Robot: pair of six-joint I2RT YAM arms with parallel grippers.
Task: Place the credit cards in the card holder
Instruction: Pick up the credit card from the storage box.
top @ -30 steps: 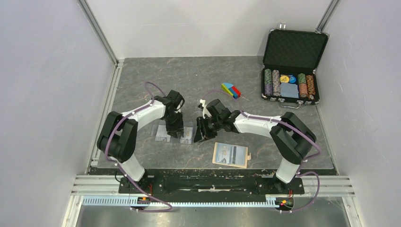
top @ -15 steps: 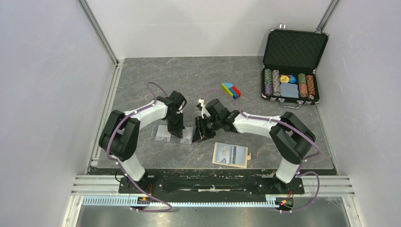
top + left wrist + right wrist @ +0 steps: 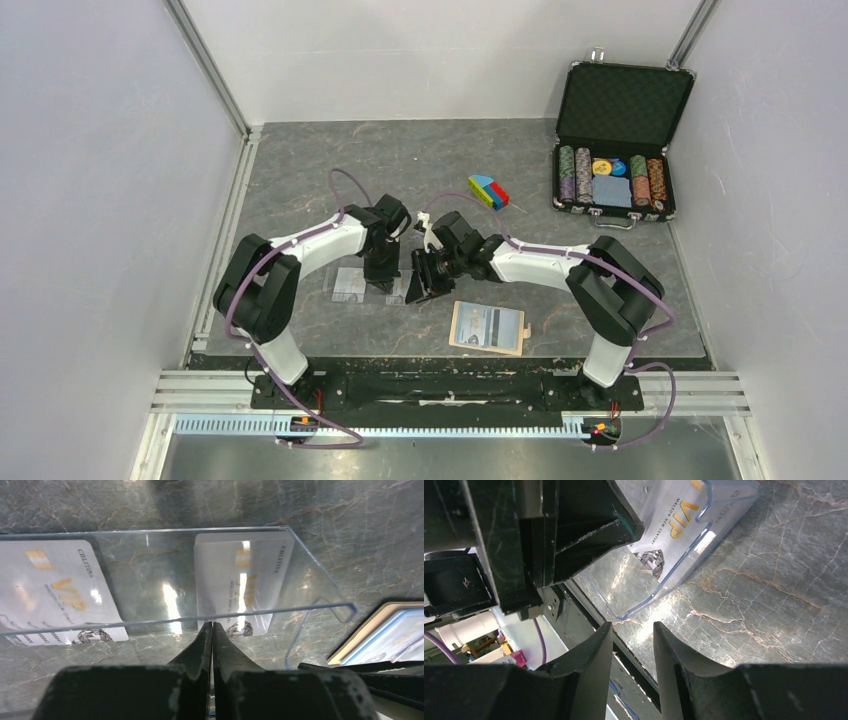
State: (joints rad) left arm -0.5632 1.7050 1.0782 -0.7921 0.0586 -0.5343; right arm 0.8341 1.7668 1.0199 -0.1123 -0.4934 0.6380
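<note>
Presently on the grey marbled surface (image 3: 290, 170): one clear tray (image 3: 150, 575), lying flat left of centre between the two arms. Card one (image 3: 55, 595), pale grey with a gold chip mark and "VIP" lettering, sits at the tray's far end from the holder. Card two (image 3: 237, 575), the same pattern, sits at the end nearer the holder. Both are seen through the plastic; whether they lie on the tray or under it cannot be told. Holder (image 3: 488, 328), tan with light blue panels, lies open and flat near the front edge, beside the tray and apart from both cards. Left hand (image 3: 210, 630) points down at the tray's near rim by a corner of card two, with its jaws pressed together; whether they pinch anything thin cannot be told. Right hand (image 3: 631, 627) is low over the surface just off the tray's corner, its jaws at a narrow gap with nothing between them. Case (image 3: 615, 150), black, stands lid-up at the far right with rows of chips inside. Blocks (image 3: 488, 191), coloured, lie left of the case.
</note>
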